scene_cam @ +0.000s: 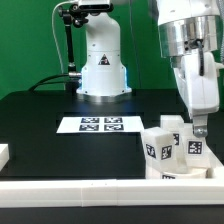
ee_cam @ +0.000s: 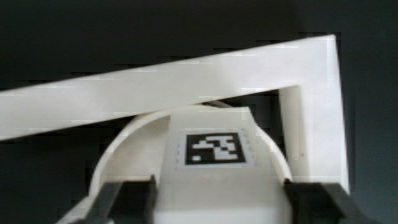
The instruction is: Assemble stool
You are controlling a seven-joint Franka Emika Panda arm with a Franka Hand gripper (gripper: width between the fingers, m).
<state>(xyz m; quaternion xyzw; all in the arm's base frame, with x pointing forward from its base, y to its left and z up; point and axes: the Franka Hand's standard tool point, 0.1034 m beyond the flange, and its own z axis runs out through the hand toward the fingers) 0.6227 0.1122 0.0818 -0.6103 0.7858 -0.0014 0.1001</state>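
Observation:
The stool stands at the exterior view's right front: a white seat (scene_cam: 172, 173) lies low with upright white tagged legs on it, one at the front (scene_cam: 158, 150), one behind (scene_cam: 172, 127) and one at the right (scene_cam: 194, 148). My gripper (scene_cam: 197, 127) comes straight down onto the right leg. In the wrist view this tagged white leg (ee_cam: 215, 148) fills the gap between my dark fingers (ee_cam: 128, 200), and my gripper (ee_cam: 217, 208) is shut on it. The leg's lower part is hidden.
The long white rail (scene_cam: 90, 190) edges the table's front and forms a corner beyond the stool in the wrist view (ee_cam: 302, 75). The marker board (scene_cam: 100, 124) lies mid-table. The robot base (scene_cam: 102, 60) stands at the back. A white block (scene_cam: 3, 153) sits at the left edge.

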